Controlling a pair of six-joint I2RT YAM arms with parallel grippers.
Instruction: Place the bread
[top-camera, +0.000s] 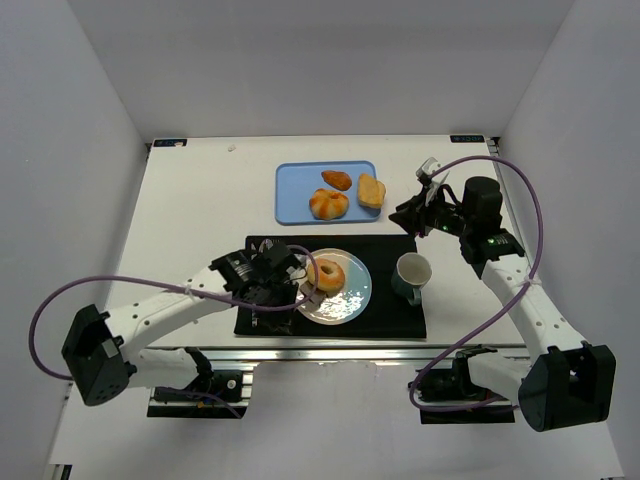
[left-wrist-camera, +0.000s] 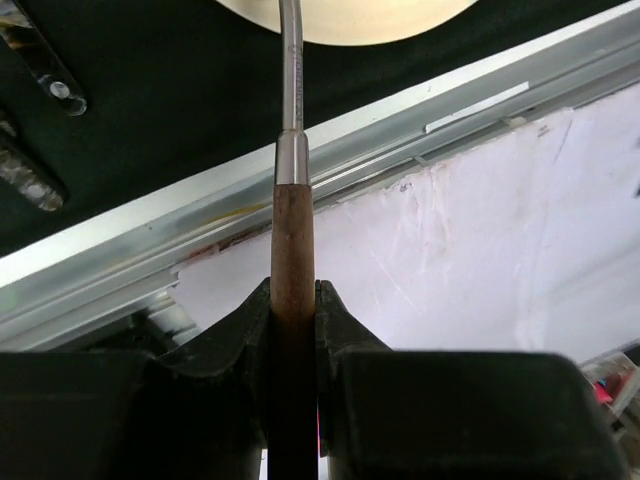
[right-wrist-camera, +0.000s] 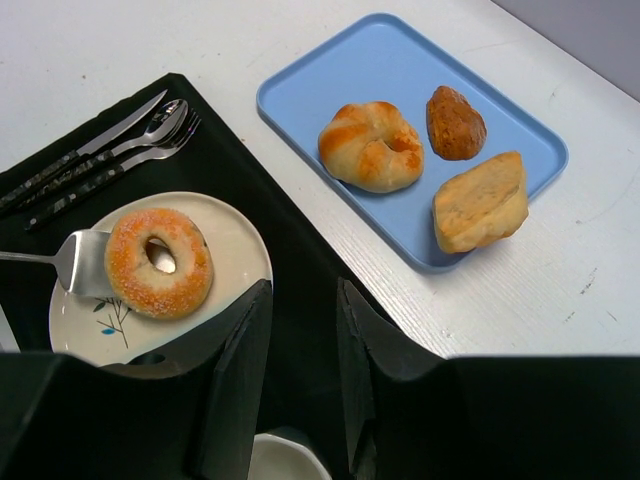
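Leftward, the white table (top-camera: 190, 200) lies bare from its left edge up to the black mat (top-camera: 395, 318), whose near side runs along the table's front rail. Over that near-left part, the left gripper (left-wrist-camera: 293, 300) pinches the wooden handle of a spatula (left-wrist-camera: 293, 230). A knife, spoon and fork (right-wrist-camera: 110, 160) lie on the mat beside the plate (right-wrist-camera: 235, 245). The doughnut (right-wrist-camera: 130, 265) sits on the plate, partly on the spatula blade. A mug (top-camera: 411, 272) stands just right of the plate. Beyond the mat, the blue tray (right-wrist-camera: 400, 60) holds a twisted roll (right-wrist-camera: 370, 145), a dark bun (right-wrist-camera: 455, 122) and a squarish piece (right-wrist-camera: 482, 200). The right gripper (right-wrist-camera: 303, 295) hovers by the mat's far-right corner, jaws slightly apart and holding nothing.
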